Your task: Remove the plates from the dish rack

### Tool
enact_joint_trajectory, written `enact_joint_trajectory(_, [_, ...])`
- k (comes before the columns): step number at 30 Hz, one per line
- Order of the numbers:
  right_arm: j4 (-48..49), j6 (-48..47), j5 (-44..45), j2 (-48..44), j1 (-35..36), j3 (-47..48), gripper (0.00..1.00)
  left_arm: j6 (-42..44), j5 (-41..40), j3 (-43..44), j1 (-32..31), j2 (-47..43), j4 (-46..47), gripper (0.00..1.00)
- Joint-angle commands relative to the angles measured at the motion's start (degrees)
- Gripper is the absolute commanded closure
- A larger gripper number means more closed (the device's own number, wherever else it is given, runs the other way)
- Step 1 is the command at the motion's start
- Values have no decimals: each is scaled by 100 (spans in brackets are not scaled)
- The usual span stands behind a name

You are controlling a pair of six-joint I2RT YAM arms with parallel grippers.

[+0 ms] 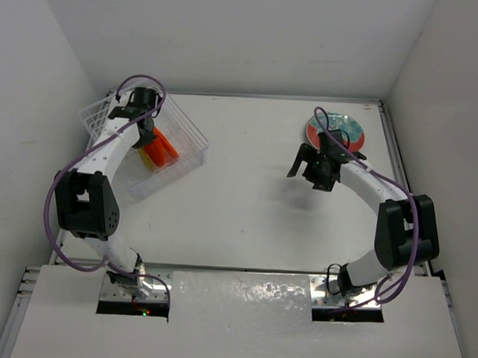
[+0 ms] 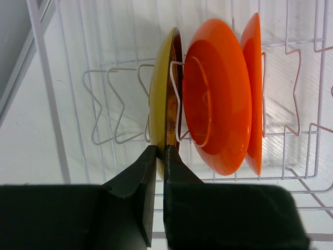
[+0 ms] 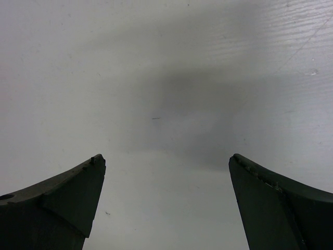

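Orange plates (image 2: 218, 99), two of them, plain and glossy, stand on edge side by side in the rack (image 1: 195, 134), with thin white loops between them. Just to their left in the left wrist view stands the yellow plate (image 2: 157, 104), also on edge; its inner face is darker, the pattern too narrow a sliver to read. The left gripper (image 2: 160, 155) is pressed together on that plate's lower rim, one finger on each face.

From above, the rack is a clear-walled bin set at an angle at the far left of the surface (image 1: 246, 187), with the left arm reaching into it. There the plates are only an orange patch with a hint of yellow beside it, and the wrist hides the grip. That view alone shows the teal plate (image 1: 352, 136), lying flat at the far right, well apart from the rack, with the right arm's cable crossing it. The right gripper (image 3: 166, 203) hangs near it, fingers spread wide with only white surface between them.
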Motion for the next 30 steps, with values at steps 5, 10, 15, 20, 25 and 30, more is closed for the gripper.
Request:
enact_joint_trajectory(5, [76,60,-40,116,115,436,1,143,-242,543,3,-416,-300,100])
enact_joint_trajectory(10, [-3,104,-189,239,141,699,1,187,-953,1140,3,-469,-906,100])
enact_joint_trajectory(15, [-223,148,-356,344,141,1095,1,372,-1577,1571,3,-706,-1188,100])
enact_joint_trajectory(20, [1334,358,-1948,292,185,1157,1,495,-1439,2064,3,-1117,-1172,100])
enact_joint_trajectory(25, [3003,852,-3397,414,721,1709,1,550,1941,1635,3,-1865,479,100])
enact_joint_trajectory(30, [2406,737,-2810,529,897,2501,1,-382,4940,30,3,-2446,2764,100])
